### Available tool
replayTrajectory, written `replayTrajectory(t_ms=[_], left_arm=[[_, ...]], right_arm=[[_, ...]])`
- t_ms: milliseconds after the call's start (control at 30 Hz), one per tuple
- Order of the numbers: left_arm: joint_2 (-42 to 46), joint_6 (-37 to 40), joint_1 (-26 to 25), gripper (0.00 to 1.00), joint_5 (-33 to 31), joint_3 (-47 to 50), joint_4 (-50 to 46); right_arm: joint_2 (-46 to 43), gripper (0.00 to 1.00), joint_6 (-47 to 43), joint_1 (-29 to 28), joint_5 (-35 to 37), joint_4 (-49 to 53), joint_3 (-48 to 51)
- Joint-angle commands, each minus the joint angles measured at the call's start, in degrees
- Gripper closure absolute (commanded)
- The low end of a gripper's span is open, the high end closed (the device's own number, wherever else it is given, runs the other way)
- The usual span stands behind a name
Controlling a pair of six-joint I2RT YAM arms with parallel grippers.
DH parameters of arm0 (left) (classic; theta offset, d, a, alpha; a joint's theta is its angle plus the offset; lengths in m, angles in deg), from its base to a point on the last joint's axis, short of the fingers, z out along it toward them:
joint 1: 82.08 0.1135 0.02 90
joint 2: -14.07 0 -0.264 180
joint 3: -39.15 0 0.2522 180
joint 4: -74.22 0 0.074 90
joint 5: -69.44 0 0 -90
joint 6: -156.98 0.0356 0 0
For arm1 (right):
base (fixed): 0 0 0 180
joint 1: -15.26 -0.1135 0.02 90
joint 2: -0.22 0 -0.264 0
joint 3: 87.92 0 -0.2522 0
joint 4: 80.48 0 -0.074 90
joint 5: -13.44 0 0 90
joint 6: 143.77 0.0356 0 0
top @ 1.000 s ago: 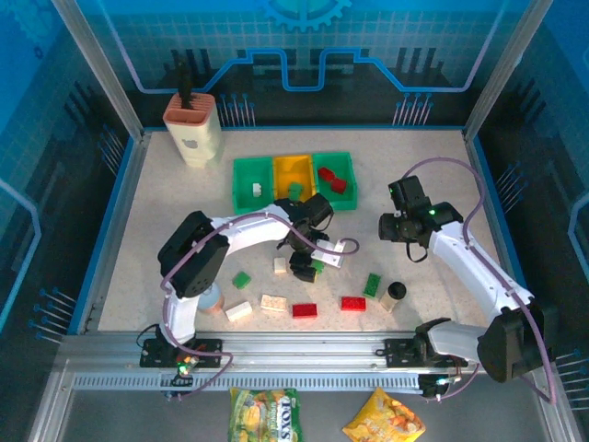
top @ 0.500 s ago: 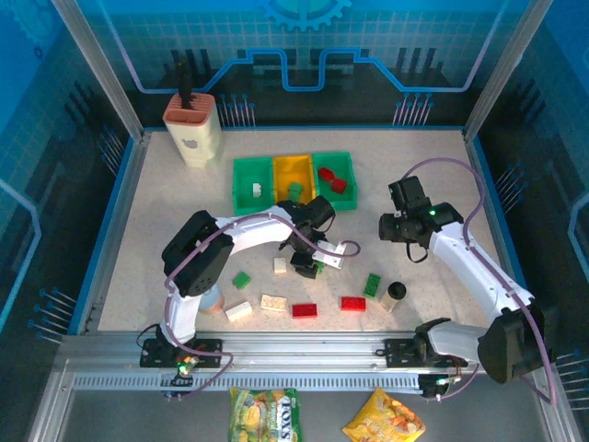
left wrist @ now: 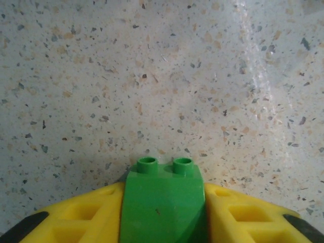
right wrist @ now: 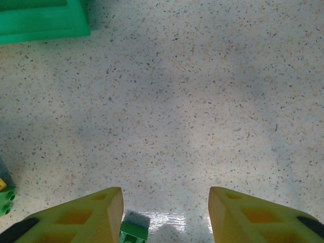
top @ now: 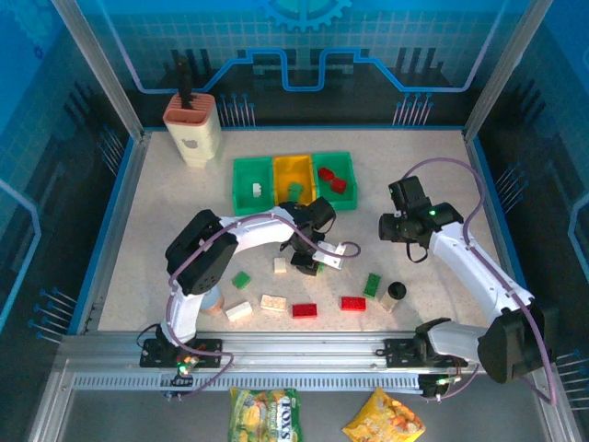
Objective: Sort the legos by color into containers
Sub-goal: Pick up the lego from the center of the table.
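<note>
1 green brick (left wrist: 162, 198) clamped in the left gripper (top: 307, 261), just in front of the 3 bins (top: 247, 203). Right of the bins, the right gripper (right wrist: 166, 202) spread apart, empty.

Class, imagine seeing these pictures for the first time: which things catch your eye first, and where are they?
The bright row of bins, green, yellow, green, stands out at the back middle of the table. In the left wrist view, the left gripper clamps a green brick over the speckled surface. Red, cream and green bricks lie scattered near the front edge.
</note>
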Motion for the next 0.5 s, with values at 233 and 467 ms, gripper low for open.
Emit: replayTrajectory(t_ms=[233, 467], left_arm=[[1.56, -6.15, 0.53, 0.72, 0.91, -0.85, 3.36], [4.67, -17.58, 2.63, 0.76, 0.02, -0.9, 9.73]], right_arm=[[-0.74, 0.51, 0.12, 0.45, 1.0, 0.38, 0.49], [-0.8, 0.51, 0.07, 0.51, 1.53, 0.45, 0.5]])
